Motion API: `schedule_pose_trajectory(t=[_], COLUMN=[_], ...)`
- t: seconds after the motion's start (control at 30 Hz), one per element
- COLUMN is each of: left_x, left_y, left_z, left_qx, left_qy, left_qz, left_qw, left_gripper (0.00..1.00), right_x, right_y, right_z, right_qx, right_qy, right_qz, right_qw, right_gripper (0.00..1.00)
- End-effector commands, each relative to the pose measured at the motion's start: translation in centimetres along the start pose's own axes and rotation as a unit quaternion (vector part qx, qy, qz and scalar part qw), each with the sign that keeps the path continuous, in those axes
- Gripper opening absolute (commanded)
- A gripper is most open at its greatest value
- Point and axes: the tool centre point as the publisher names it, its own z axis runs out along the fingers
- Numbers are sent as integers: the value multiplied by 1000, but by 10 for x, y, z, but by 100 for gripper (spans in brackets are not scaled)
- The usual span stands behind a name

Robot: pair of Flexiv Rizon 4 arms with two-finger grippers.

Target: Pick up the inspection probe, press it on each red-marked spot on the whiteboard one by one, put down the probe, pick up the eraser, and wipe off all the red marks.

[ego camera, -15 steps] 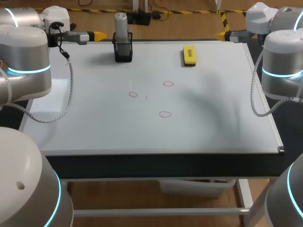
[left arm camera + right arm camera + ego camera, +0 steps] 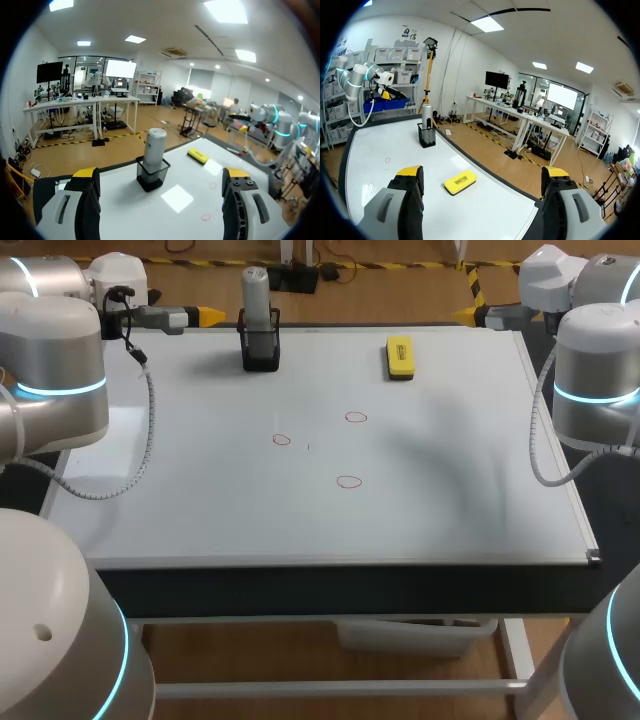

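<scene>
At the far corners of the surface my left pincer and right pincer hover level, both spread wide; the probe sits half hidden in its holder.

probe in holder, eraser R, 3 marks nearer

Bare whiteboard round the red marks, open from either side. Obstacles only along far edge: probe upright in black holder, eraser lying flat (wide gap between them). Left gripper, right gripper out at far corners.
</scene>
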Motion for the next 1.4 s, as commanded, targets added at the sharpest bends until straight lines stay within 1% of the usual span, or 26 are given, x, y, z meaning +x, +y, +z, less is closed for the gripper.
schedule_pose_trajectory(t=[0.03,0.2,0.33,0.43,0.57,0.67,0.7,0.83,1.07,1.23,1.33,1.4], left_x=[0,0,1,1,-1,-2,-2,-2,-2,3,6,7], left_y=[0,0,3,5,5,4,3,1,1,2,3,4], left_z=[0,0,6,10,17,22,25,29,44,54,62,67], left_qx=[0,0,5,8,18,25,29,35,36,38,34,42], left_qy=[0,0,21,51,100,128,143,182,226,289,309,318], left_qz=[0,0,17,29,43,54,58,67,87,98,108,106], left_qw=[1000,1000,1000,998,994,990,988,980,970,952,944,941], left_gripper=[100,100,100,100,100,100,100,100,100,100,100,100], right_x=[-1,-1,-1,-1,-1,-1,-1,-1,-1,-1,-1,-1], right_y=[0,0,0,0,0,0,0,0,0,0,0,0], right_z=[0,0,0,0,0,0,0,0,0,0,0,0], right_qx=[1,1,1,1,1,1,1,1,1,1,1,1], right_qy=[1,1,1,1,1,1,1,1,1,1,1,1], right_qz=[0,0,0,0,0,0,0,0,0,0,0,0], right_qw=[1000,1000,1000,1000,1000,1000,1000,1000,1000,1000,1000,1000], right_gripper=[100,100,100,100,100,100,100,100,100,100,100,100])
